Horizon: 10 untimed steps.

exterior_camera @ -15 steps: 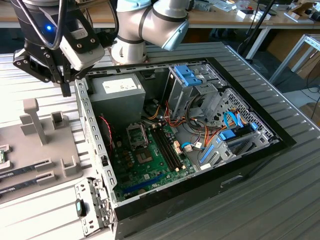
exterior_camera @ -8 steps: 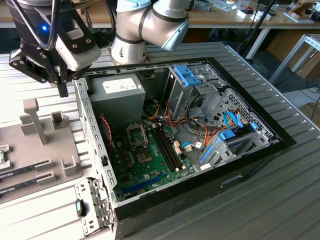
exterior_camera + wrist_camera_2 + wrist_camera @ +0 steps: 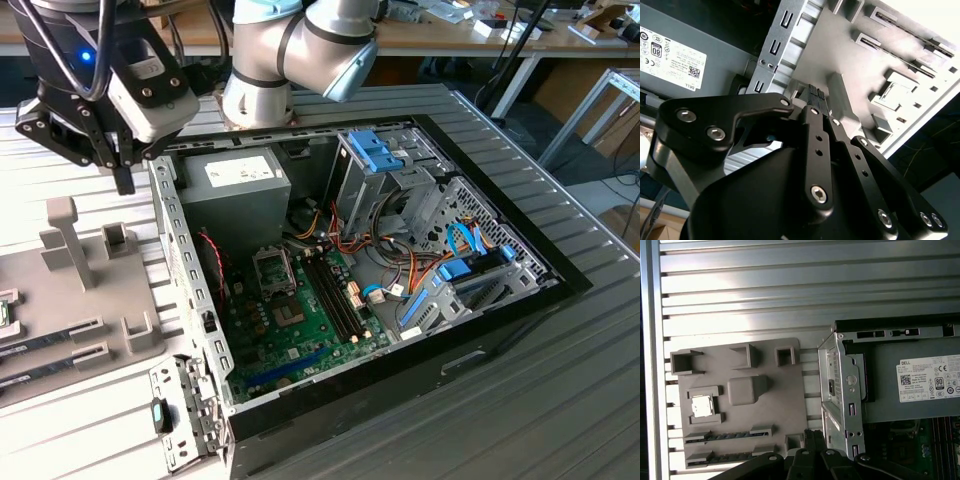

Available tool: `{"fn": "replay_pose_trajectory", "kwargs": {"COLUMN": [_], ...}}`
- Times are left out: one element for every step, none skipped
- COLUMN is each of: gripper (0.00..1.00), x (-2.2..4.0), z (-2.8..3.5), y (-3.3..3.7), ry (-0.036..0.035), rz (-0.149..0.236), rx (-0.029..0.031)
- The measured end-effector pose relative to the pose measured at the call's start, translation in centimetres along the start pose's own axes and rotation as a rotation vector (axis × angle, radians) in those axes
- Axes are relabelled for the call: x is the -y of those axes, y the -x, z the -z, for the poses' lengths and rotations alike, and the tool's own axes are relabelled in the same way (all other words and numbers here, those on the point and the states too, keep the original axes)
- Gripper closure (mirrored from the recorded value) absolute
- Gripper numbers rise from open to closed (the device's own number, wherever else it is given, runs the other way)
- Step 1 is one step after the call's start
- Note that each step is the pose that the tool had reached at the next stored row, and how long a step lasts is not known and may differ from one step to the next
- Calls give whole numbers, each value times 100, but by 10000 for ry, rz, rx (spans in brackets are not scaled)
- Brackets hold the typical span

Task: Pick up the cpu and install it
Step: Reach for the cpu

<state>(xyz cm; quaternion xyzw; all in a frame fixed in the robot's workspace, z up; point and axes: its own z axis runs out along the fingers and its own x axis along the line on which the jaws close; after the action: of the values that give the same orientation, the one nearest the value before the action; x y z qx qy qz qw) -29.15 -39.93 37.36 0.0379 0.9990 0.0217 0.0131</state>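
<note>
The cpu, a small square chip with a silvery top and green edge, lies in a recess of the grey fixture plate. In the exterior view the cpu sits at the far left edge. My gripper hangs above the plate's near-case edge, beside the computer case wall, well away from the cpu. Its black fingers are shut together with nothing between them. The gripper shows between the plate and the case. The motherboard's open socket is inside the case.
Two long memory sticks lie in slots on the plate next to the cpu. A grey power supply, blue drive cage and loose cables crowd the open case. The ribbed metal table surrounds it.
</note>
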Motion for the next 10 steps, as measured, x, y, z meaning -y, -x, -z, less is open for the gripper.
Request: {"fn": "replay_pose_trajectory", "kwargs": {"gripper": [89,89,89,89,89,89,89,89,89,89], "x": [0,1,1,2,2,3,4,4,5,5], "z": [0,0,1,0,1,1,1,1,1,1], "y": [-4,-9,-15,-22,-30,-38,-46,-57,-64,-70], "ry": [-1,0,-1,0,0,-1,0,0,0,0], "rz": [0,0,0,0,0,0,0,0,0,0], "rx": [-1,0,-1,1,0,0,0,0,0,1]}}
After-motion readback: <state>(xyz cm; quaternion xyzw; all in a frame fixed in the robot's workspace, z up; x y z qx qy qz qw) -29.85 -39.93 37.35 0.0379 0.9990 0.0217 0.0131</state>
